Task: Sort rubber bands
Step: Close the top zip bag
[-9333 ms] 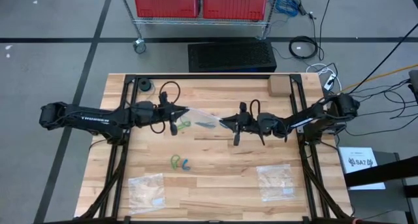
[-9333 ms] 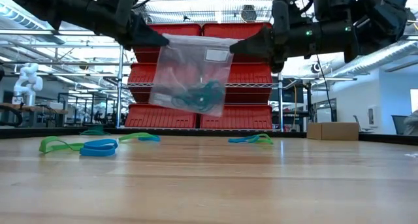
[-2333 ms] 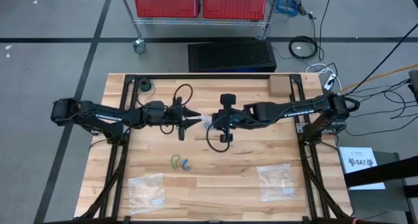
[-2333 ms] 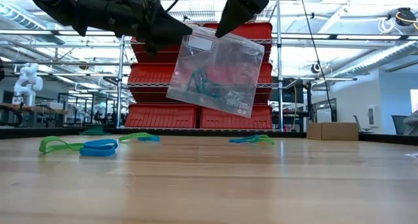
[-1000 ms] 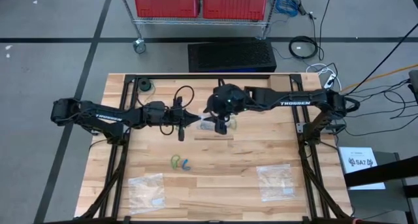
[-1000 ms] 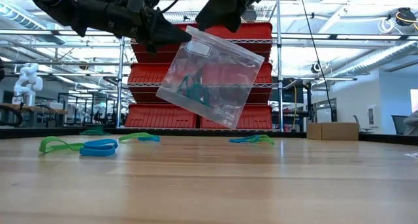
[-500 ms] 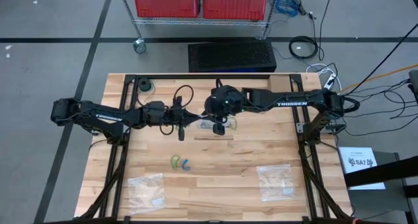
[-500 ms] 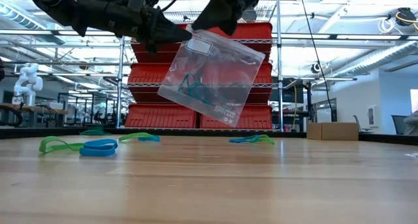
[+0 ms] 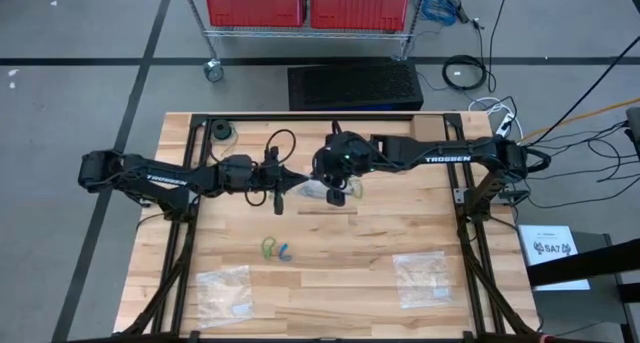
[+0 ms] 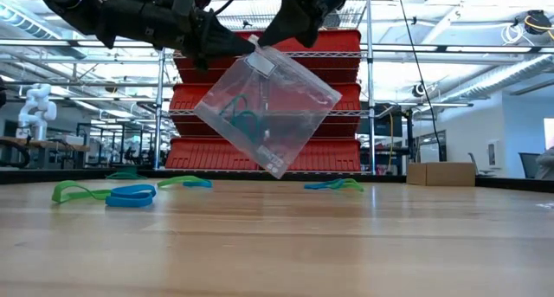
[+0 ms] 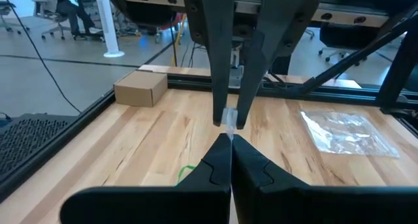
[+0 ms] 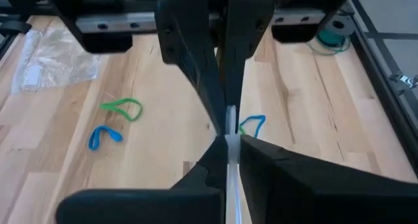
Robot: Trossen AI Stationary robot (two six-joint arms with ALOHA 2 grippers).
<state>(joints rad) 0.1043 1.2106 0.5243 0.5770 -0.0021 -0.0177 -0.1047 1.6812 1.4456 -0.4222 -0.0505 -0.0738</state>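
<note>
With both the left hand (image 10: 234, 44) and the right hand (image 10: 270, 33) closed on the top edge of the clear plastic bag (image 10: 268, 102) above the wooden desk (image 10: 346, 245), we should pinch its mouth shut gently so the green and dark rubber bands (image 10: 241, 119) stay inside.

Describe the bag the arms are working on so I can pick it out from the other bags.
Look above the table's middle, where the left gripper and right gripper meet. The clear bag hangs there, pinched by both. Unlike the two bags lying flat, it is airborne.
</note>
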